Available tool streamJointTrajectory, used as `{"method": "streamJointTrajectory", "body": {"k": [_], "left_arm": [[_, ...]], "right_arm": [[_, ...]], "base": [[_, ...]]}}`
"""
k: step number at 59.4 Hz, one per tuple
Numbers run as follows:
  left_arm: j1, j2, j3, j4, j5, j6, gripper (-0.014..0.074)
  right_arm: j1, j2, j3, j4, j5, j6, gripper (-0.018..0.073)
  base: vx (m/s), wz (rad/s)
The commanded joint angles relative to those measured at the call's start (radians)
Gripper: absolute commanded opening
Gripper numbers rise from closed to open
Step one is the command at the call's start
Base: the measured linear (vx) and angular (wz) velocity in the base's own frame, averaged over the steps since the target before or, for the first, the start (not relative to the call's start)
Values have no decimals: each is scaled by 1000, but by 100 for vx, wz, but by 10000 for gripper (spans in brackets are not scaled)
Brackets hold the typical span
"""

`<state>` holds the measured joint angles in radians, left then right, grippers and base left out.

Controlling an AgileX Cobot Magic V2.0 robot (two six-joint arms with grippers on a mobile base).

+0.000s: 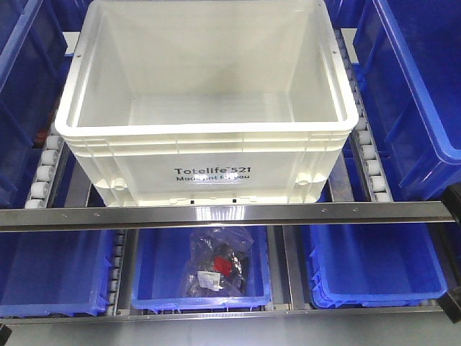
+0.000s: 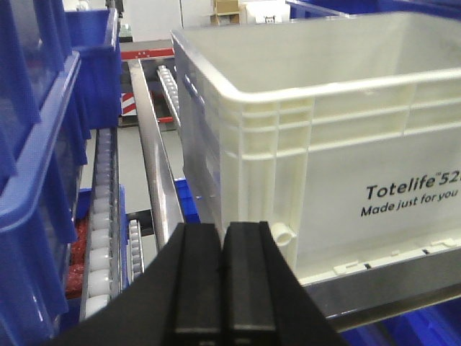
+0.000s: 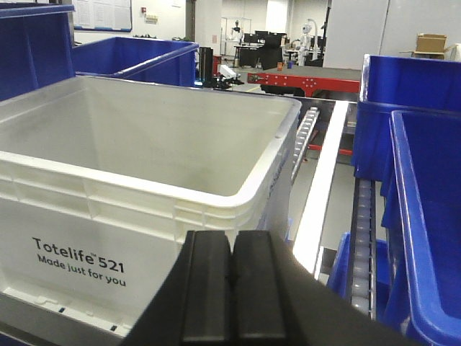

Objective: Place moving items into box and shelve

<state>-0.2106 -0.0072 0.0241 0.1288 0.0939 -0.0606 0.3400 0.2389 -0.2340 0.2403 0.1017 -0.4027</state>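
A large empty white box (image 1: 209,151) marked "Totelife 521" sits on the upper roller shelf behind a steel rail (image 1: 216,214). It also shows in the left wrist view (image 2: 346,144) and the right wrist view (image 3: 144,187). A clear bag of dark and red items (image 1: 216,268) lies in the middle blue bin (image 1: 148,277) on the lower level. My left gripper (image 2: 222,234) is shut and empty, near the box's front left corner. My right gripper (image 3: 232,241) is shut and empty, near the box's front right corner. Part of the right gripper shows at the right edge of the front view.
Blue bins (image 1: 418,94) flank the white box on both sides and sit left (image 1: 50,274) and right (image 1: 374,267) of the middle bin below. White roller tracks (image 1: 45,173) run along the box's sides. Red items lie under the left track (image 2: 75,259).
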Motion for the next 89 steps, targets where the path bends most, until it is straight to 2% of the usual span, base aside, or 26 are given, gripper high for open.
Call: {"method": "streamJointTrajectory", "body": {"k": [1,15,66,70,78,83,88,89], "left_arm": [[-4,-20,31,-4,-112,-6,-22],[-4,-19,30,6,-80,6,-22],[-4,-19,30,6,-80,6,-22],[-4,-19,30,6,-80,6,-22],[-4,-19,30,6,-80,6,-22],[-4,-19,30,6,-80,6,-22],[-4,-19,30,6,-80,6,-22],[-4,-19,30,6,-80,6,-22]], "right_arm": [[0,7,-31,0,-82,-7,-15],[0,7,-31,0,-82,-7,-15],[0,7,-29,-20,-85,-7,-15],[0,7,-18,-88,-79,36,-15],[0,-20,104,-274,-150,227,-15],[0,-98,196,-284,-164,285,-15],[0,-211,289,-240,-164,297,-15],[0,-237,288,-229,-130,301,-15]], "base": [[0,0],[0,0],[0,0],[0,0],[0,0],[0,0],[0,0],[0,0]]}}
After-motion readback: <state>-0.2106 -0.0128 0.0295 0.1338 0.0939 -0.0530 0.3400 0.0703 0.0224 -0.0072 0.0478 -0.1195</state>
